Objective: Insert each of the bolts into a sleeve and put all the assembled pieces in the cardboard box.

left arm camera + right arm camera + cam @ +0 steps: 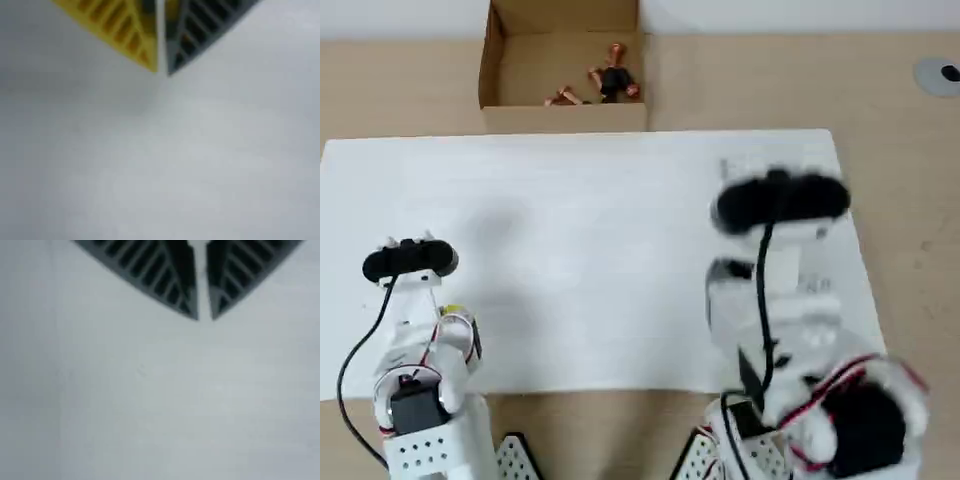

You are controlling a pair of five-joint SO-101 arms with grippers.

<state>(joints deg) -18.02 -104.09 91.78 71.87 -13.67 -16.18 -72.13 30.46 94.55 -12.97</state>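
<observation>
Already the assembled pieces [605, 82] lie inside the cardboard box [565, 118]. They look small, stiff, probably light and slick (apt to roll), so they are best pinched across the middle. Over the white sheet [580, 260] the left gripper [161, 71] and right gripper [204, 317] hover pressed together, empty.

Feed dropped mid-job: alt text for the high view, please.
An open cardboard box at the far side of the wooden table holds a few copper-coloured pieces. In front of it lies a white sheet, with a robot arm over one near corner and a second arm over the other.
</observation>
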